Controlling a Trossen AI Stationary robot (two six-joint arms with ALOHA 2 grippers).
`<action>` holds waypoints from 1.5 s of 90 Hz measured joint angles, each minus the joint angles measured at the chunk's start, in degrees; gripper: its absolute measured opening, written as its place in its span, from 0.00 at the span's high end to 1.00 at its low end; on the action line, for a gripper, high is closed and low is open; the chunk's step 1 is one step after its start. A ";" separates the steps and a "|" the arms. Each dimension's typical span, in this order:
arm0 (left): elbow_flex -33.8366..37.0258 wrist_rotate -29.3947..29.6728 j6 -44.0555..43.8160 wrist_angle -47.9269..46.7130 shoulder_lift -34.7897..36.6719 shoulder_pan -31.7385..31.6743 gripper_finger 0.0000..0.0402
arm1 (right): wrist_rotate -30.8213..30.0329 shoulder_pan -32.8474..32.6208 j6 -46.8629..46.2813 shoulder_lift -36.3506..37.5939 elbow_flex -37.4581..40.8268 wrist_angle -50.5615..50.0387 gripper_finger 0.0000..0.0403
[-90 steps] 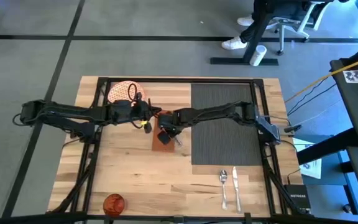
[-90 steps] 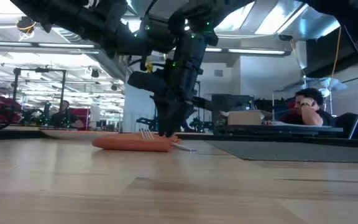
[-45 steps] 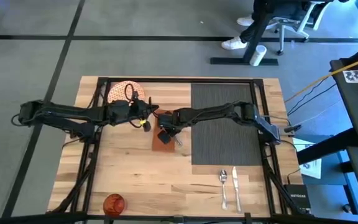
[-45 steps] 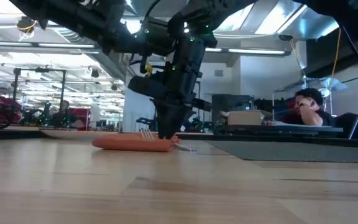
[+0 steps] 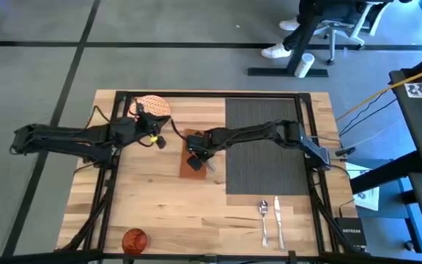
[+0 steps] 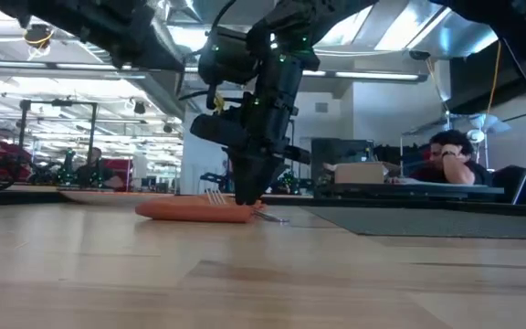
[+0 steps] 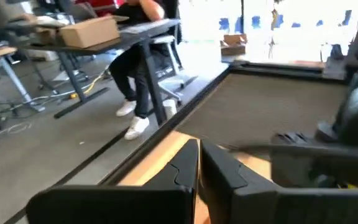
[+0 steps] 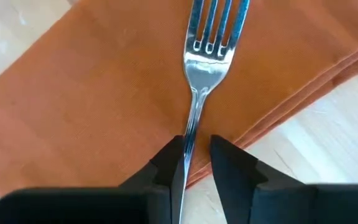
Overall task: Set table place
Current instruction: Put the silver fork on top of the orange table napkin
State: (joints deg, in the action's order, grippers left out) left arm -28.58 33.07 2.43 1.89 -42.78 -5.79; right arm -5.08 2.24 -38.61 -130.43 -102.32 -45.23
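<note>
Light-wood planks make up the table (image 5: 152,198), with the placemat (image 5: 262,147) bare on its right half. Plate (image 5: 150,106), cup (image 5: 134,239), knife (image 5: 277,218) and spoon (image 5: 263,218) all lie off the mat, so most remains. Left gripper (image 7: 197,165), fingers pressed together, waits near the plate. Right gripper (image 8: 194,158) is partly open around the fork (image 8: 210,53) handle (tines lying on the napkin (image 8: 104,99)).

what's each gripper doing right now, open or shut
Left gripper: shut, holding nothing.
Right gripper: partly open around the fork over the napkin.
</note>
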 joint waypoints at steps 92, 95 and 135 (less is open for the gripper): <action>0.09 5.10 -4.83 -16.87 13.96 0.44 1.00 | 2.14 0.04 0.20 -3.04 -0.21 1.94 0.96; 0.09 5.10 -4.84 -16.87 13.94 0.44 1.00 | 2.01 0.02 0.24 -3.08 -0.18 1.90 0.98; 0.09 5.10 -5.02 -17.55 13.94 0.44 1.00 | 2.08 0.00 -1.24 -3.52 -8.01 -8.59 1.00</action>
State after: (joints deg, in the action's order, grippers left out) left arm -28.49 38.17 -2.59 -15.67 -28.84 -5.34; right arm -3.01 2.24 -39.85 -133.95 -110.34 -53.82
